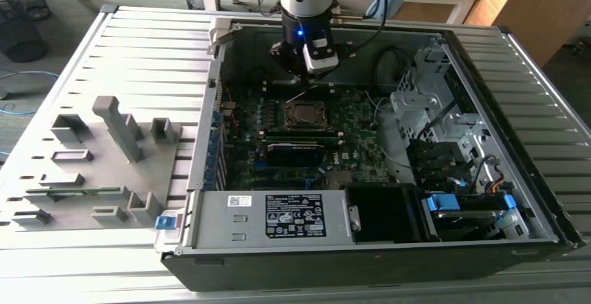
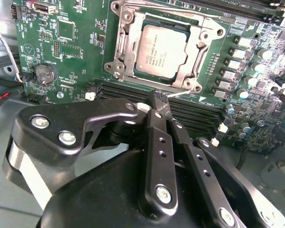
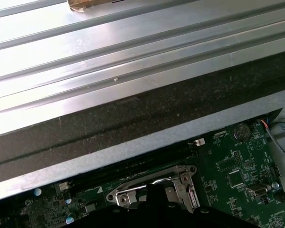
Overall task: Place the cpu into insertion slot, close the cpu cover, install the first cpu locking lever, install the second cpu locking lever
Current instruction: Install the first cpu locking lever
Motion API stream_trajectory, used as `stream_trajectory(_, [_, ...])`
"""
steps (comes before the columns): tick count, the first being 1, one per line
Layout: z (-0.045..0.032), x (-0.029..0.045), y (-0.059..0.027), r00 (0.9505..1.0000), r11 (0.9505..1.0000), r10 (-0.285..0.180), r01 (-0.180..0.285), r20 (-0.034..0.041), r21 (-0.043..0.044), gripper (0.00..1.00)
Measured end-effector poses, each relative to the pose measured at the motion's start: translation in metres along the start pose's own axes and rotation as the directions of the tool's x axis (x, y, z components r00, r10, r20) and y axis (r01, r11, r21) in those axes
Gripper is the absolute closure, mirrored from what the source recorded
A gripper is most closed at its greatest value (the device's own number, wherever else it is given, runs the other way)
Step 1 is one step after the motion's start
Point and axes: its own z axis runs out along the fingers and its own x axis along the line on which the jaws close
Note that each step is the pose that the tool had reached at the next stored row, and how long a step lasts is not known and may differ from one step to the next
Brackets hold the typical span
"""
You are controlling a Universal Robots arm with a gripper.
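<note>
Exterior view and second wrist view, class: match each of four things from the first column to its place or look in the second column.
Things:
1. cpu
2. coin cell
3. gripper
4. grey tray

Places or looks:
A. outside the case, at the exterior view's left
B. round, on the green board
C. framed by the cpu cover
D. black, poised over the board beside the socket

Pairs: 1-C, 2-B, 3-D, 4-A
</note>
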Motion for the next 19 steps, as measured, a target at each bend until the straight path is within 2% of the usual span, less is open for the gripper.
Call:
stream_trajectory(6, [-0.0011, -0.0001, 0.0000, 1.0000, 1.0000, 0.000, 0.000, -0.0002, 0.0003, 0.89])
stream_trajectory(14, [0.0012, 0.0001, -0.0001, 1.0000, 1.0000, 0.000, 0.000, -0.0002, 0.0003, 0.89])
stream_trajectory(15, [0.0013, 0.0002, -0.0002, 1.0000, 1.0000, 0.000, 0.000, -0.0006, -0.0010, 0.89])
stream_trajectory(19, [0.0018, 0.0003, -0.0001, 1.0000, 0.9999, 0.002, -0.002, -0.0058, -0.0170, 0.89])
